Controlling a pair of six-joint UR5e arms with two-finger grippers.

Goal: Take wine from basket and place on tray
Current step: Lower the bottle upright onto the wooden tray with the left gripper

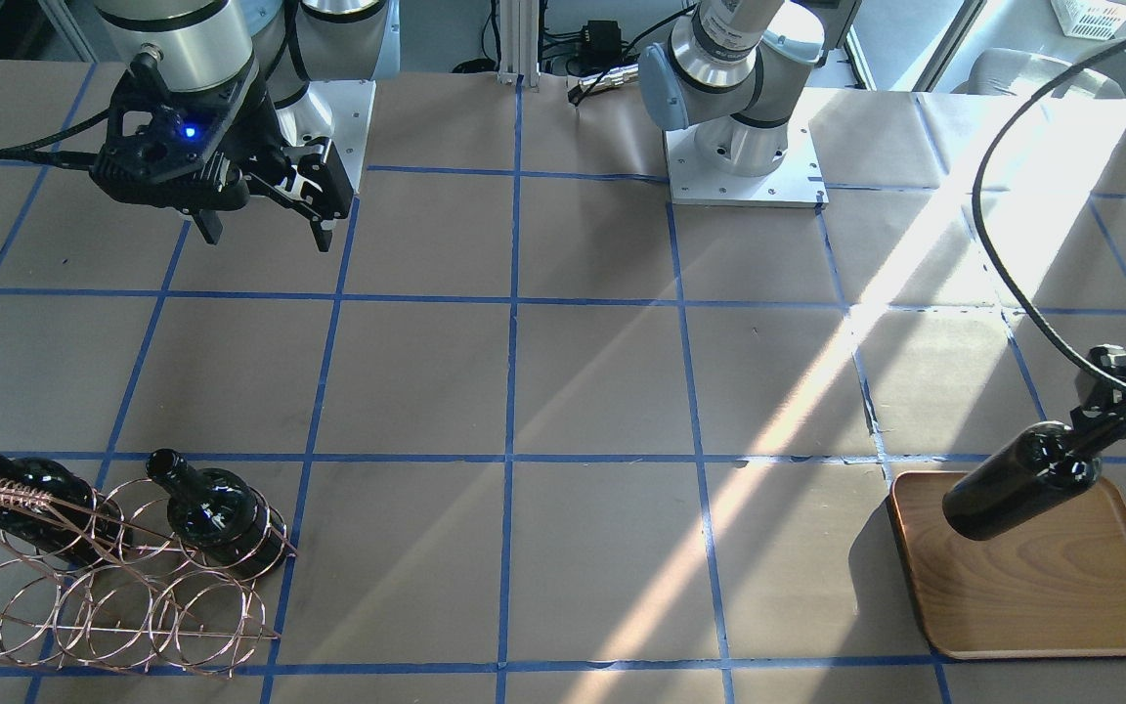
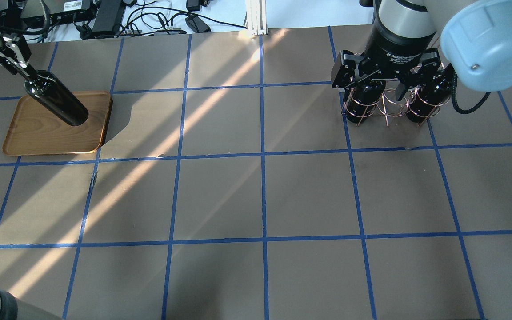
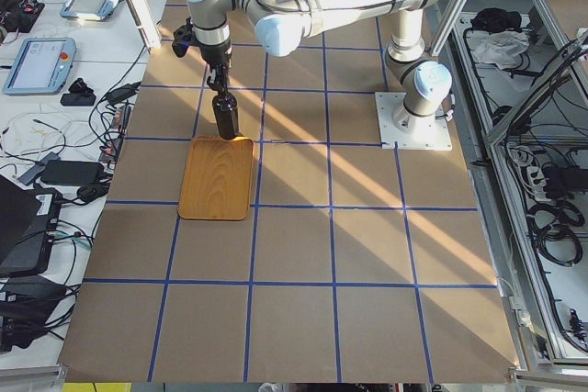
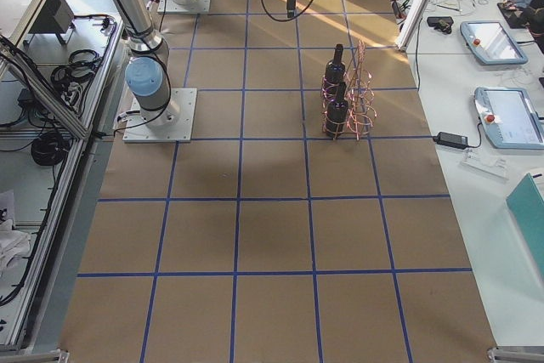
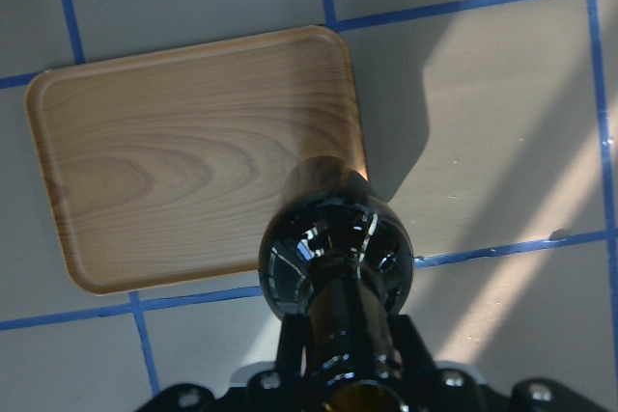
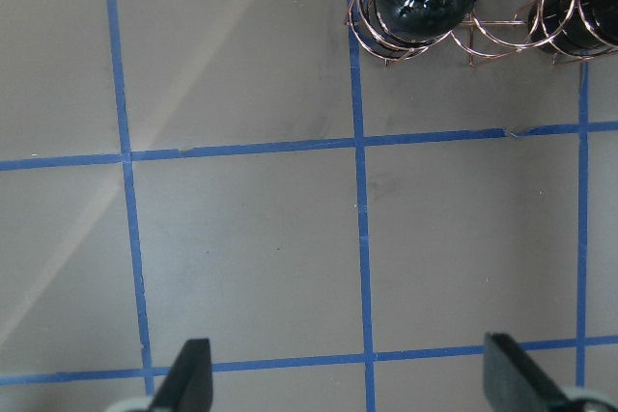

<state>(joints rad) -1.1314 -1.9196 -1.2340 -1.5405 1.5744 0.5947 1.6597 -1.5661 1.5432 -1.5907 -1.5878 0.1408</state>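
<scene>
- Where the front-facing camera looks down on the table (image 1: 583, 391), the left gripper (image 1: 1096, 416) is clenched on the neck of the wine (image 1: 1017, 486). Bottle hangs base-down over the tray (image 1: 1042, 596), toward its robot-side edge.
- Same view: right gripper (image 1: 267, 235) hangs with jaws spread wide, grasping nothing, well apart from the basket (image 1: 113, 596). Two other bottles (image 1: 216, 513) sit in the wire loops, necks pointing toward the robot's side.
- Overhead: wine and tray at far left, basket at far right. The right gripper's released jaws overlap the basket in this view and hide part of it.
- Exterior left: wine reads upright, neck up, base at the tray's far edge. Whether glass touches wood or hangs just above, cannot tell.
- Exterior right: basket stands on the operators' side of the table with both bottles in it. The far arm shows small at the top, wine hanging from it.
- Left wrist: jaws pressed to either side of the neck. The bottle's shoulder covers one corner of the tray below.
- Right wrist: jaw tips sit at the lower corners, wide apart, table grid between them. Basket and its two bottles show at the top edge.
</scene>
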